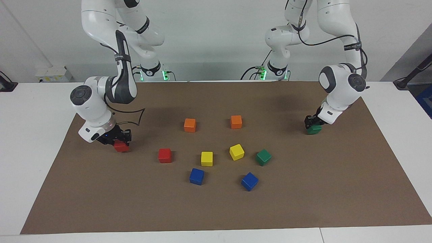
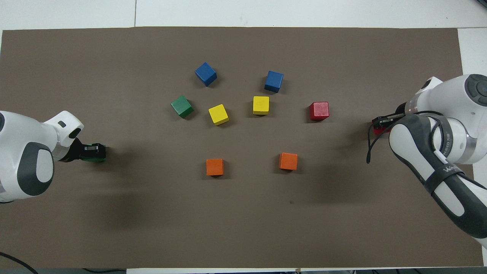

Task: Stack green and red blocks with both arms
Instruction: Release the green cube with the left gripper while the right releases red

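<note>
My left gripper is shut on a green block, low over the brown mat at the left arm's end; in the overhead view that gripper covers most of the block. The right gripper is shut on a red block, just above or on the mat at the right arm's end. From above, only a sliver of that red block shows. A second red block and a second green block lie free among the middle cubes.
Two orange cubes lie nearer to the robots than the middle group. Two yellow cubes sit between the free red and green blocks. Two blue cubes lie farthest out. The brown mat covers the table.
</note>
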Controlling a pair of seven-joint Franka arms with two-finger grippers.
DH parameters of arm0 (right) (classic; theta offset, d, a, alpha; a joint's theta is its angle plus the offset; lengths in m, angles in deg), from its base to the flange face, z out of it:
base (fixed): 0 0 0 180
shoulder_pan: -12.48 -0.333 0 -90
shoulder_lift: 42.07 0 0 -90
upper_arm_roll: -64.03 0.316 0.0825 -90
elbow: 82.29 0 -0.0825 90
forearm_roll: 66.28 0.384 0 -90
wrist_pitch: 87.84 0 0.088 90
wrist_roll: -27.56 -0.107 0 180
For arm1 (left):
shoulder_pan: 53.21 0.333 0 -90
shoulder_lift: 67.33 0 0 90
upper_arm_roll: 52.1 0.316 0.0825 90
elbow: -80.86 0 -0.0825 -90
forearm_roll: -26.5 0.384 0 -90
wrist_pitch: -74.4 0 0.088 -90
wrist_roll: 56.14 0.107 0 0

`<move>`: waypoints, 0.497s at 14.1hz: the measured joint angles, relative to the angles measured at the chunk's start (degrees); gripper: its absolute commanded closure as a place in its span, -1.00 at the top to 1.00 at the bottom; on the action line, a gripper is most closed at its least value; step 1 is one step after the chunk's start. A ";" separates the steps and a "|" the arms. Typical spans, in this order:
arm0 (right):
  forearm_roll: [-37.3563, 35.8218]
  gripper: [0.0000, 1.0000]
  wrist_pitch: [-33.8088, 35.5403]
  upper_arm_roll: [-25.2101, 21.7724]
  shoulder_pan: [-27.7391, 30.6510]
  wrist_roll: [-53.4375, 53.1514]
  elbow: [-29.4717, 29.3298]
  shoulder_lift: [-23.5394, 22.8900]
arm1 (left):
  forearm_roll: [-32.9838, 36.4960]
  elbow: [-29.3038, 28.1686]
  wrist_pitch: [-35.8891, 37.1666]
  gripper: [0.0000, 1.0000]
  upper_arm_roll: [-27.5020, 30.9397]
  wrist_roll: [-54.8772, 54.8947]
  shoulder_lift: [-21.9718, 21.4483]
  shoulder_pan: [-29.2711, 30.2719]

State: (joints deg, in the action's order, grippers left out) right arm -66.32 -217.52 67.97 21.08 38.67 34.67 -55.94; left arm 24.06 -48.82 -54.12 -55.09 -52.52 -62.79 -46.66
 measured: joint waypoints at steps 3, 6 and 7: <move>-0.04 -1.00 0.00 0.00 0.00 0.00 0.14 -0.34 | 0.00 -0.46 -0.13 1.00 -0.05 -0.03 -0.01 -0.01; -0.10 -1.00 -0.44 0.00 0.00 0.00 0.17 -0.57 | 0.00 -0.51 -0.14 1.00 -0.06 -0.11 -0.08 -0.02; -0.11 -1.00 -0.91 0.00 0.00 0.00 0.17 -0.64 | 0.00 -0.52 -0.14 1.00 -0.07 -0.11 -0.13 -0.02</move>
State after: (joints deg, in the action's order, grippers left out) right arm -66.43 -218.43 67.98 21.08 38.68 34.85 -56.58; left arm 24.06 -49.34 -54.26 -55.15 -52.63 -62.92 -46.68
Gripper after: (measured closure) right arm 0.449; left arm 0.079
